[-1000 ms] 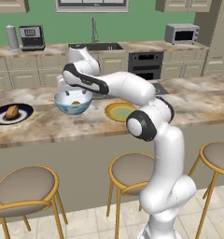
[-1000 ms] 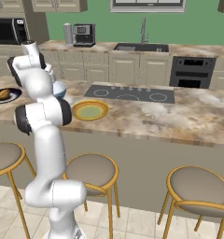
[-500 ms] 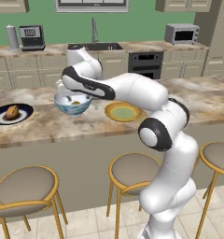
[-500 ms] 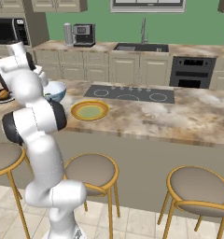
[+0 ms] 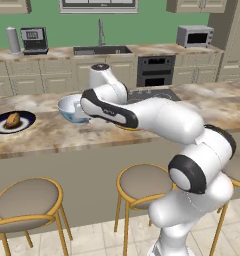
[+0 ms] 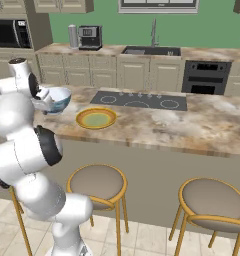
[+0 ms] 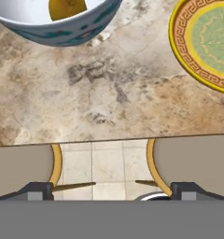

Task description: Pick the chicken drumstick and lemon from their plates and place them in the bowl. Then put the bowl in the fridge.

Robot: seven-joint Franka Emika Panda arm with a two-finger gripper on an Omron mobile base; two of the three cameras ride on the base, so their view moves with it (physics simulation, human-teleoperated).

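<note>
The marbled surface [image 5: 67,137] is carrying the bowl [image 5: 72,108]; the dark plate [image 5: 12,123] is lying left of it, the yellow plate [image 6: 96,118] right.

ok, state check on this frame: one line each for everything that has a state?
bowl: upright on the counter, lemon inside.
lemon: in the bowl, off its plate.
chicken drumstick: still on the dark plate.
dark plate: holds the drumstick.
yellow plate: empty.
gripper: open, nothing between the fingers, clear of the bowl.
</note>
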